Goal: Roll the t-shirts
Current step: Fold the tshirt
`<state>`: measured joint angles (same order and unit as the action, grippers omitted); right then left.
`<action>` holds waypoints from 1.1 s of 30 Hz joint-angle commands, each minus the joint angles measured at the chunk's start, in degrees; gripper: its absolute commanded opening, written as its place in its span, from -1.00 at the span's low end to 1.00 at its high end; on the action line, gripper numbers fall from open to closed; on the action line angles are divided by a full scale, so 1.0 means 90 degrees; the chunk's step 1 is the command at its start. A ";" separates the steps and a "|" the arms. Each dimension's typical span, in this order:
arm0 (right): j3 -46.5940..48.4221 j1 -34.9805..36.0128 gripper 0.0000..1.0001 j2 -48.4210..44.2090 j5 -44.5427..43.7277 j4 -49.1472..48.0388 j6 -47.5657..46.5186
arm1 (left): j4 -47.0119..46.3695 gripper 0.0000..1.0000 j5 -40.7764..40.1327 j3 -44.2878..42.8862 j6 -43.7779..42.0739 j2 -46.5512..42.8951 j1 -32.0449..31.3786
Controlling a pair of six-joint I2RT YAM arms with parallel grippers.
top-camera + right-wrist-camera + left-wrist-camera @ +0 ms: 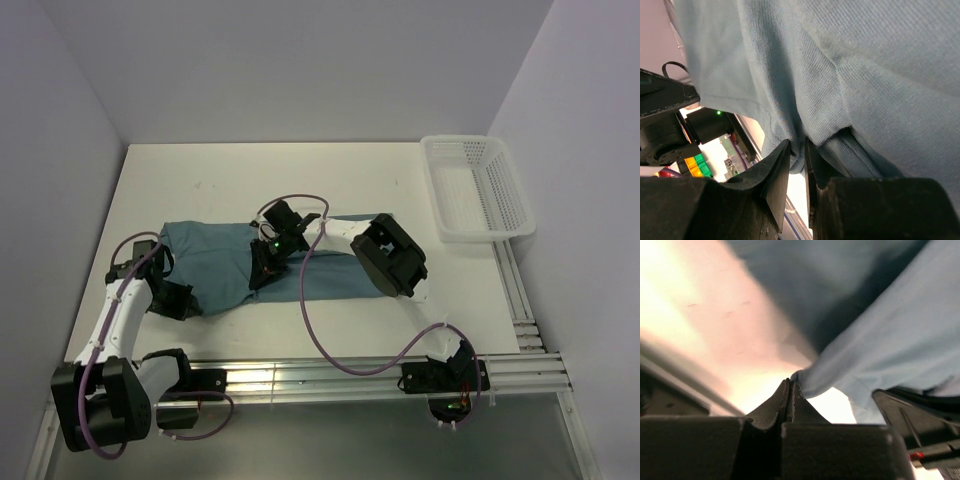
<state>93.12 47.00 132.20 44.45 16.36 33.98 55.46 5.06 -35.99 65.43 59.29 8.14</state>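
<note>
The teal t-shirt [330,265] lies spread across the middle of the white table [200,180]. My left gripper [180,300] is at the shirt's near left corner; in the left wrist view [790,382] it is shut, pinching an edge of the shirt [890,340] at its tips. My right gripper [263,272] is over the shirt's near edge at the middle; in the right wrist view [799,150] it is shut on a fold of the cloth [865,65], which hangs lifted around the fingers [775,170].
A white mesh basket [478,188] stands at the back right of the table. Aluminium rails [350,375] run along the near edge. Purple cables [310,320] loop over the shirt from the right arm. Walls close in the left, back and right.
</note>
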 commanded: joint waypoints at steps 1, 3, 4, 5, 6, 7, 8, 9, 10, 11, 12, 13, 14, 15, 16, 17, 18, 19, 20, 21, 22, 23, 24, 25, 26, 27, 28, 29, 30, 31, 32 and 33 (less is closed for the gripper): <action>0.0181 0.0031 -0.49 0.0106 -0.0036 0.0047 -0.0074 | 0.0916 -0.99 -0.0532 -0.0396 0.0356 0.0043 -0.0016; 0.0171 0.0031 -0.49 0.0106 -0.0036 0.0038 -0.0074 | 0.1112 -0.99 -0.0533 -0.0444 0.0338 0.0082 -0.0016; 0.0171 0.0041 -0.48 0.0106 -0.0065 0.0038 -0.0084 | 0.1084 -0.90 -0.0533 -0.0435 0.0086 0.0140 -0.0006; 0.0180 0.0041 -0.46 0.0096 -0.0065 0.0047 -0.0084 | 0.1151 -0.62 -0.0533 -0.0425 0.0055 0.0180 -0.0016; 0.0200 0.0041 -0.44 0.0106 -0.0056 0.0047 -0.0084 | 0.1181 -0.44 -0.0514 -0.0416 0.0006 0.0248 -0.0016; 0.0190 0.0041 -0.44 0.0106 -0.0065 0.0047 -0.0093 | 0.1172 -0.30 -0.0475 -0.0415 -0.0130 0.0258 -0.0006; 0.0190 0.0041 -0.43 0.0096 -0.0065 0.0047 -0.0084 | 0.1249 0.04 -0.0503 -0.0444 -0.0131 0.0249 -0.0045; 0.0190 0.0031 -0.41 0.0077 -0.0065 0.0057 -0.0084 | 0.1317 0.15 -0.0533 -0.0570 -0.0102 0.0229 -0.0055; 0.0190 0.0031 -0.40 0.0077 -0.0056 0.0048 -0.0093 | 0.1386 0.32 -0.0533 -0.0649 -0.0034 0.0142 -0.0074; 0.0190 0.0031 -0.39 0.0057 -0.0065 0.0057 -0.0094 | 0.1541 0.73 -0.0765 -0.0795 -0.0005 0.0102 -0.0075; 0.0181 0.0022 -0.36 0.0047 -0.0065 0.0057 -0.0094 | 0.1552 0.80 -0.0845 -0.0874 -0.0091 0.0034 -0.0075; 0.0181 0.0002 -0.34 0.0038 -0.0046 0.0067 -0.0094 | 0.1552 0.99 -0.0913 -0.0952 -0.0131 0.0034 -0.0075; 0.0181 -0.0008 -0.33 -0.0040 -0.0036 0.0077 -0.0084 | 0.1485 0.99 -0.0972 -0.1030 -0.0170 0.0034 -0.0065; 0.0152 -0.0037 -0.27 -0.0099 0.0012 0.0048 -0.0064 | 0.1397 0.99 -0.1098 -0.1176 -0.0238 0.0082 -0.0065; 0.0122 -0.0056 -0.24 -0.0196 0.0013 0.0038 -0.0064 | 0.1328 0.99 -0.1138 -0.1255 -0.0335 0.0237 -0.0065; 0.0122 -0.0134 -0.14 -0.0390 0.0013 0.0067 -0.0045 | 0.1173 0.99 -0.1158 -0.1391 -0.0375 0.0355 -0.0055; 0.0132 -0.0183 -0.10 -0.0489 0.0013 0.0106 -0.0045 | 0.1065 0.99 -0.1158 -0.1440 -0.0424 0.0627 -0.0045; 0.0132 -0.0251 -0.07 -0.0616 0.0013 0.0154 -0.0035 | 0.0977 0.99 -0.1168 -0.1480 -0.0424 0.0774 -0.0026; 0.0151 -0.0397 0.01 -0.0868 -0.0016 0.0281 -0.0045 | 0.0870 0.99 -0.1187 -0.1548 -0.0424 0.0902 -0.0026; 0.0132 -0.0485 0.05 -0.1025 -0.0162 0.0359 -0.0074 | 0.0675 0.99 -0.1303 -0.1568 -0.0434 0.1096 -0.0006; 0.0112 -0.0583 0.10 -0.1172 -0.0240 0.0437 -0.0122 | 0.0538 0.99 -0.1353 -0.1568 -0.0453 0.1146 0.0003; 0.0064 -0.0681 0.14 -0.1473 -0.0357 0.0631 -0.0142 | 0.0401 0.99 -0.1382 -0.1490 -0.0453 0.1186 0.0013; 0.0034 -0.0894 0.15 -0.1612 -0.0503 0.0759 -0.0162 | 0.0023 0.99 -0.1344 -0.1422 -0.0531 0.1205 0.0052; -0.0014 -0.1003 0.17 -0.1739 -0.0766 0.0867 -0.0191 | -0.0116 0.99 -0.1237 -0.1325 -0.0532 0.1225 0.0168; -0.0169 -0.1120 0.20 -0.2040 -0.1010 0.1042 -0.0191 | -0.0243 0.99 -0.1188 -0.1159 -0.0522 0.1254 0.0218; -0.0239 -0.1218 0.22 -0.2188 -0.1235 0.1150 -0.0201 | -0.0389 0.99 -0.1139 -0.1071 -0.0531 0.1341 0.0247; -0.0307 -0.1412 0.23 -0.2324 -0.1682 0.1257 -0.0327 | -0.0536 0.99 -0.1051 -0.0983 -0.0512 0.1391 0.0277; -0.0356 -0.1491 0.42 -0.2538 -0.1947 0.1558 -0.0396 | -0.0595 0.99 -0.1031 -0.0827 -0.0502 0.1439 0.0277; -0.0386 -0.1550 0.43 -0.2618 -0.2182 0.1706 -0.0464 | -0.0654 0.99 -0.1012 -0.0739 -0.0473 0.1488 0.0277; -0.0396 -0.1647 0.43 -0.2706 -0.2542 0.2027 -0.0629 | -0.0800 0.99 -0.1021 -0.0651 -0.0473 0.1498 0.0277; -0.0367 -0.1697 0.43 -0.2726 -0.2720 0.2223 -0.0698 | -0.0869 0.98 -0.1031 -0.0495 -0.0463 0.1498 0.0277; -0.0357 -0.1736 0.43 -0.2746 -0.2954 0.2428 -0.0747 | -0.0937 0.94 -0.1041 -0.0445 -0.0473 0.1528 0.0277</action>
<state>90.70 31.24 108.97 27.53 29.34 30.61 50.89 -4.54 -41.89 61.71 72.77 10.44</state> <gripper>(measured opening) 0.715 0.980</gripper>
